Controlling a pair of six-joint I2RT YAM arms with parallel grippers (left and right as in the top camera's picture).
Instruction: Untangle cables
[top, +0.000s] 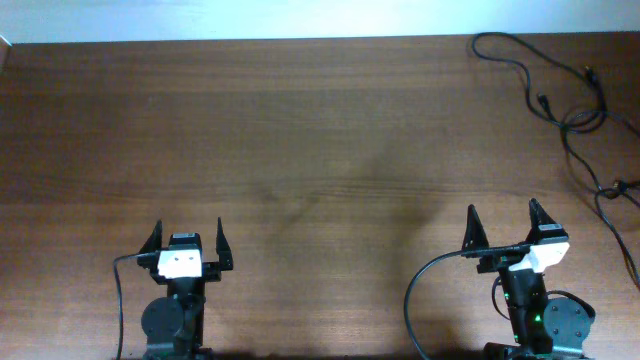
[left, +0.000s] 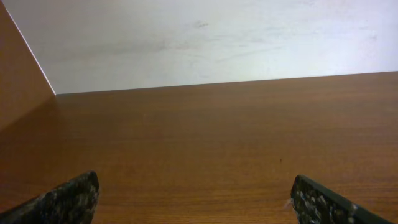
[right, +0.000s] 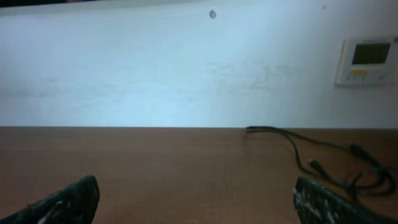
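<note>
- At the near edge, the left gripper (top: 188, 225) sat with its jaws spread wide and nothing between them.
- Towards the near right corner, the right gripper (top: 503, 207) was likewise agape and empty, aimed at the far edge.
- The right arm's own thick wire (top: 420, 285) looped beside it. It could be mistaken for a task cord.
- The middle of the bench (top: 300, 140) lay between the grippers and the work.
- The cables (top: 566, 128) lay in the far right corner and trailed back along the right edge, well apart from both grippers. They looped over each other, but I could not tell exactly where they crossed.
- Likely risks:
  - A pull on the wrong strand would tighten the tangle rather than free it.
  - A drag outward might slide a cord off the right edge.
  - The thin cord could slip from a pinch.
  - The left arm faced a long reach across, which could crowd the right arm.
</note>
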